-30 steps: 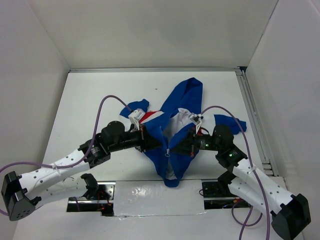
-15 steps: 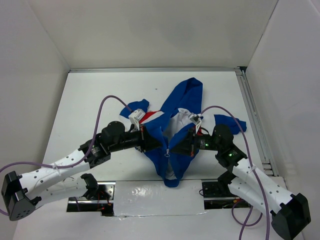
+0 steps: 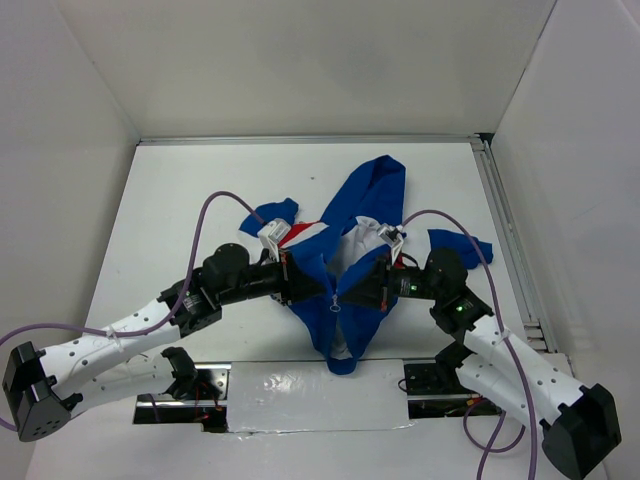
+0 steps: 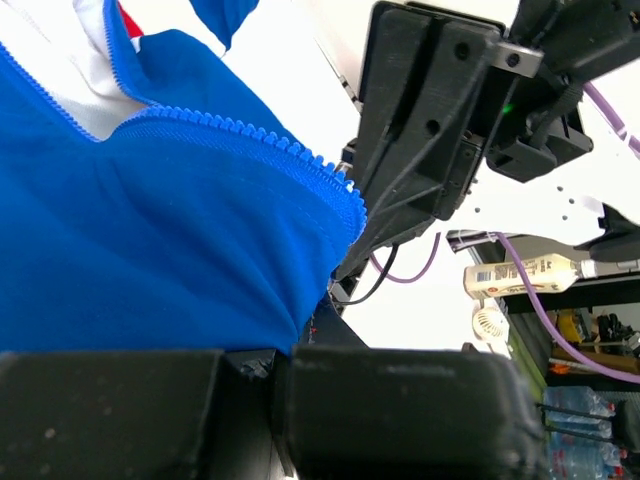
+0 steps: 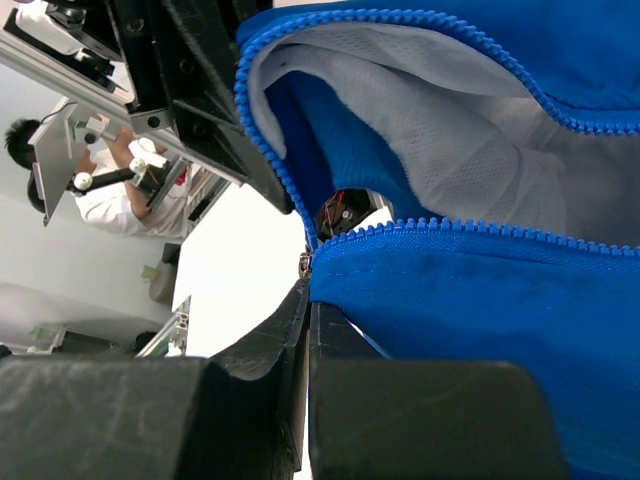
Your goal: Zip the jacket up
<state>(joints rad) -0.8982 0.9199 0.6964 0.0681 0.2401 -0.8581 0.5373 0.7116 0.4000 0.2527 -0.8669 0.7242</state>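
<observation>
Shut down hard on blue cloth, both pairs: left jaws pinching the left front panel of the jacket (image 3: 365,195), right jaws pinching the right front panel, each just beside the zipper teeth (image 4: 250,135). Spread mid-surface (image 3: 180,190), hood far, hem near and draped toward the arm bases. Closed only at the slider, at the near end of the zip; gaping open on the far side, with white lining (image 5: 420,90) on show. Matters most for the coming move: long axis of the zip lying near to far, squarely between the two grips. Calls, by that reading, for drawing the slider (image 5: 303,263) away toward the far side, up toward the hood. Sits right at the tip of the right jaws in the right wrist view, a shade further from the left. Cannot tell whether actually gripped there or merely touching. Looks like work for the right arm, with the left anchoring its panel taut — a judgement only.
</observation>
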